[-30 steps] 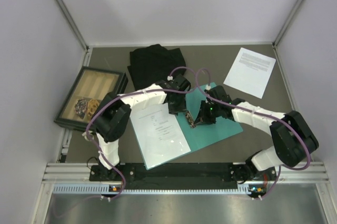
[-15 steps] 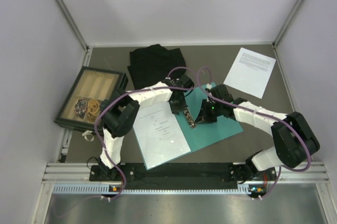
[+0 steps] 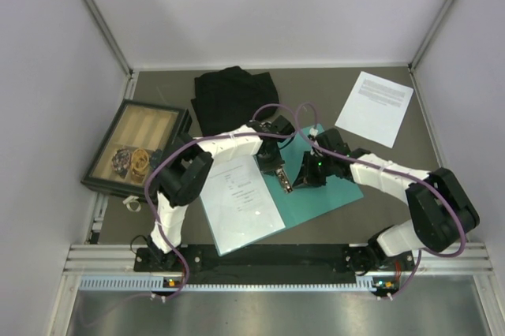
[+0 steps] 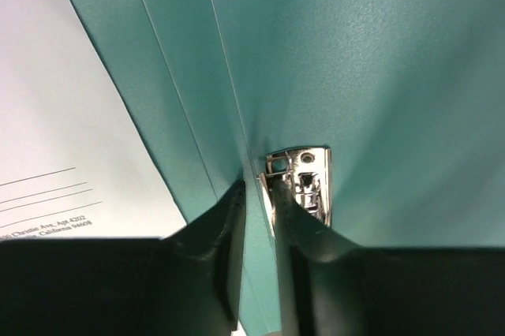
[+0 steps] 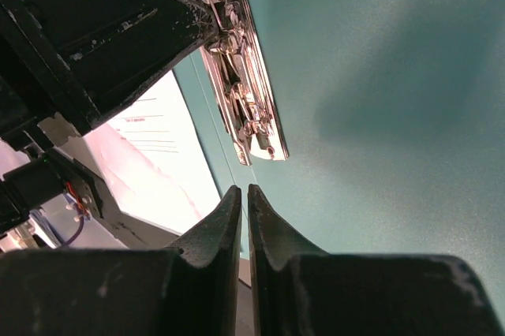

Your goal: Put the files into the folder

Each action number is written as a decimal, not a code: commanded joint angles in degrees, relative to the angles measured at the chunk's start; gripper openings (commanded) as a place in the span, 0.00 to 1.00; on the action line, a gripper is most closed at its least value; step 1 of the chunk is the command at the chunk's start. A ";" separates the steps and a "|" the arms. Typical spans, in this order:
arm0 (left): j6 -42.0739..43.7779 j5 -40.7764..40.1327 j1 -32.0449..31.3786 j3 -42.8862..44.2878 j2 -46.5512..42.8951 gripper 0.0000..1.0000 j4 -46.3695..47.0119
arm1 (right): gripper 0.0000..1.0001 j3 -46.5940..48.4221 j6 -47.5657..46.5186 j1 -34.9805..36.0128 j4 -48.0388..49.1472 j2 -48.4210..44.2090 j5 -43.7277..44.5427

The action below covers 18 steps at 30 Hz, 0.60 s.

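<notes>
1. My left gripper (image 4: 257,191) is down at the inner spine of the thin teal-green card folder (image 3: 335,188), which lies open and flat on the grey-brown table (image 3: 308,90).
2. Its jaws are narrow, with a slit between them through which the teal card shows. One fingertip (image 4: 278,191) rests against the end of the small shiny metal clip (image 4: 304,182). I see nothing clamped between the fingers.
3. My right gripper (image 5: 245,191) has its jaws pressed almost together, holding nothing. It is just beside the other end of the same clip, over the bare teal right leaf.
4. In the folder there is one white printed paper sheet (image 3: 241,206), lying flat on the left leaf just beside the spine, with a strip of teal showing between its edge and the clip.
5. The second white printed paper sheet (image 3: 375,107) lies on the table at the far right, well apart from the folder.
6. The dark-framed wooden tray (image 3: 158,106) sits at the left, with a few small dark and brownish things at its near end that are too small to identify.
7. A crumpled black cloth (image 3: 233,98) lies beyond the folder.
</notes>
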 commanded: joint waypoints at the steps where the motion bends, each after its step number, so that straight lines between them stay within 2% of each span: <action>1: -1.98 -3.11 -0.26 1.32 1.42 0.15 -2.65 | 0.07 -0.50 -0.47 -0.49 2.91 -2.39 -2.47; 2: -1.98 -3.55 -0.26 1.23 1.85 0.12 -2.82 | 0.08 -0.85 -0.55 -0.31 3.44 -2.48 -2.83; 4: -1.37 -4.34 -0.26 1.40 2.99 0.01 -3.35 | 0.13 -1.55 -1.25 0.12 4.93 -2.39 -4.67; 5: -1.19 -4.17 -0.26 1.58 3.44 0.00 -3.70 | 0.14 -2.08 -1.52 0.13 5.90 -2.22 -5.72; 10: -1.19 0.47 -0.26 1.40 5.02 0.00 -5.10 | 0.27 -6.03 -0.56 0.21 14.68 -1.08 -10.30; 13: -1.36 0.75 -0.35 3.68 6.25 0.00 -9.83 | 0.33 -7.09 0.23 1.17 19.42 0.16 -11.97; 18: -0.92 0.67 -0.70 6.49 6.52 0.00 -13.10 | 0.28 -8.05 2.25 2.59 24.53 2.44 -10.65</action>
